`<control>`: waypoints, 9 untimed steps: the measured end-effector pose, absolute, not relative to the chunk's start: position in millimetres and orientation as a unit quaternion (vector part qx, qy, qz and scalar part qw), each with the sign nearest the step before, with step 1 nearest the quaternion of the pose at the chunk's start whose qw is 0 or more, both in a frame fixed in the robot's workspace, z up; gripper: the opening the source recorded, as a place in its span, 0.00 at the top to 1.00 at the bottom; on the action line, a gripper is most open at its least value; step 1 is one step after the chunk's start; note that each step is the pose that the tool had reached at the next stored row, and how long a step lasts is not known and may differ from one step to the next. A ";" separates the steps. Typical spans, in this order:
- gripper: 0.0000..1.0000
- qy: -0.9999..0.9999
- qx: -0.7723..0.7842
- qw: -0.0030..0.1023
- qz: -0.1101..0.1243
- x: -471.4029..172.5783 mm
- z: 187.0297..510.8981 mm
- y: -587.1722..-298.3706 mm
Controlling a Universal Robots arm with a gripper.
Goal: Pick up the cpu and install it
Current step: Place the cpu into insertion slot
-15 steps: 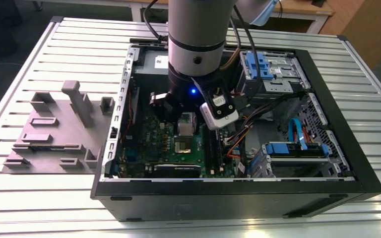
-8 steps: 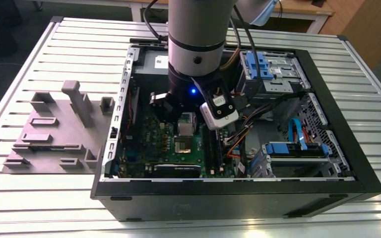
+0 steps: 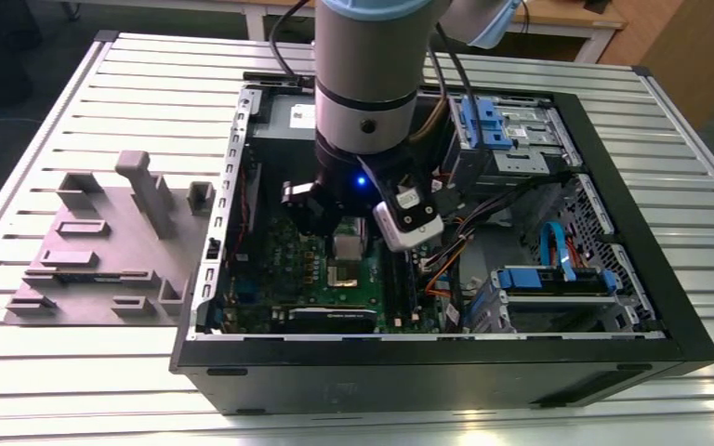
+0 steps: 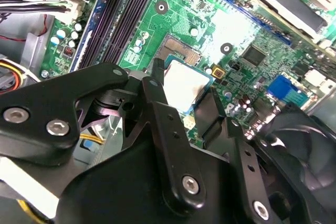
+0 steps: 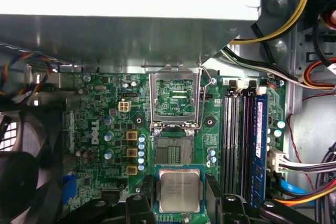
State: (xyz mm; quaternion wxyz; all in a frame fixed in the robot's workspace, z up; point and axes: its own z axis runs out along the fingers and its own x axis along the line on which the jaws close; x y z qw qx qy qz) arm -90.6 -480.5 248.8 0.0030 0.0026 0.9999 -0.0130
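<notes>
Above the motherboard (image 5: 105, 124), the gripper (image 5: 181, 188) clasps the cpu (image 5: 179, 192).

silvery cpu (image 5: 179, 191), apparently level, between fingers (image 5: 146, 192)

The arm (image 3: 363, 74) stood nearly upright, its thick grey and pale-blue wrist section pointing straight down into the open computer case (image 3: 431, 372), nearer the case's wall at the exterior view's left. A blue light (image 3: 360, 181) glowed on the wrist, and a white camera block (image 3: 407, 221) sat mounted just beside it. The black gripper (image 5: 178, 182) pointed downward. In both wrist views its two fingers (image 4: 157, 103) pressed against opposite edges of the cpu (image 5: 179, 192), holding it flat.
</notes>
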 end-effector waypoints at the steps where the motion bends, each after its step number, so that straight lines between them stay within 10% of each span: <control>1: 0.53 1.000 0.003 0.003 -0.013 -90.6 247.0 -480.5; 9: 0.53 1.000 0.003 0.003 -0.013 -90.6 238.3 -480.5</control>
